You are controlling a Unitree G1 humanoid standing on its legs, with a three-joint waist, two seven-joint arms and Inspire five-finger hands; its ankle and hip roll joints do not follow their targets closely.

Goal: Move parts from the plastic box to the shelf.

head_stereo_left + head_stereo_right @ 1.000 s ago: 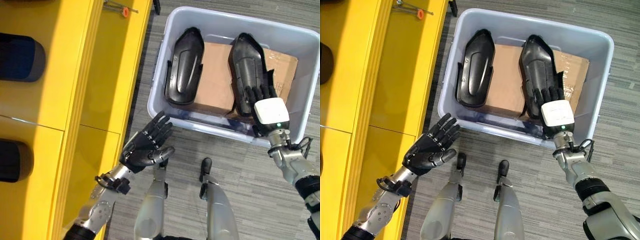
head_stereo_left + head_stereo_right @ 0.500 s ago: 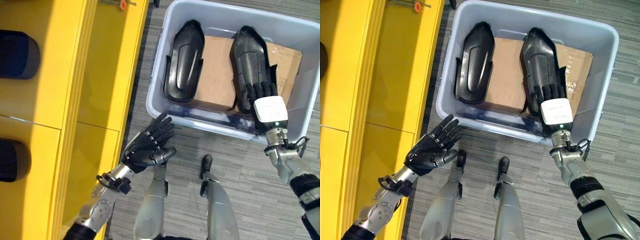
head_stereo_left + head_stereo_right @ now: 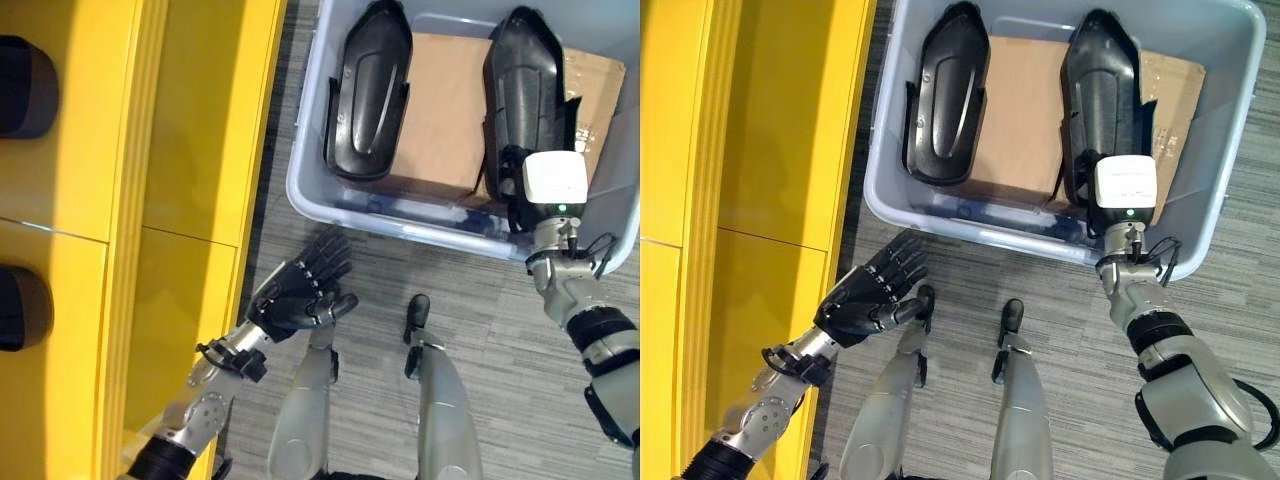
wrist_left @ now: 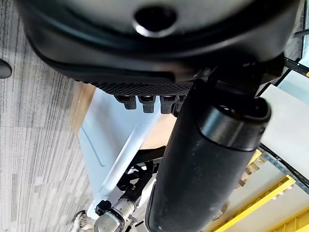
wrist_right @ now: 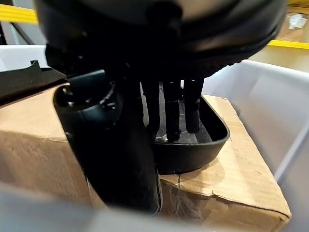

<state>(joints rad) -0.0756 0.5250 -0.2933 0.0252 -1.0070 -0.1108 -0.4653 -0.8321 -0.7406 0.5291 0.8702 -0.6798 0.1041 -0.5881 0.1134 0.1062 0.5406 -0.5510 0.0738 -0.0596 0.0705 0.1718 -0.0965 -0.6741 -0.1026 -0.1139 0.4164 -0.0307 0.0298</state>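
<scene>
Since the whole next move hangs on where the parts sit relative to the hands, I'll use the pale grey plastic box (image 3: 310, 190) on the carpet as the landmark and work outward from the robot.

Nearest to the robot, the left hand (image 3: 297, 295) hovers over the carpet just short of the box's near wall, fingers spread and relaxed, holding nothing. It's outside the box entirely.

The right hand (image 3: 1110, 200) is the one that matters. It reaches over the near wall, and in its wrist view the fingers (image 5: 173, 113) hang straight down into the hollow near end of the right-hand black moulded plastic part (image 3: 525, 80), touching or nearly touching the inside. They don't look curled round anything yet, so I'd call it not gripped.

That part lies on a brown cardboard carton (image 3: 445, 110) inside the box, long axis running away from the robot, from near wall to far wall. So the hand is at its near tip, with the rest of the length stretching beyond the fingers.

A second black part of the same shape (image 3: 368, 95) lies parallel on the carton's left side, closer to the left hand.

Left of the box stands the yellow shelf (image 3: 190, 120), well apart from the right hand.
</scene>
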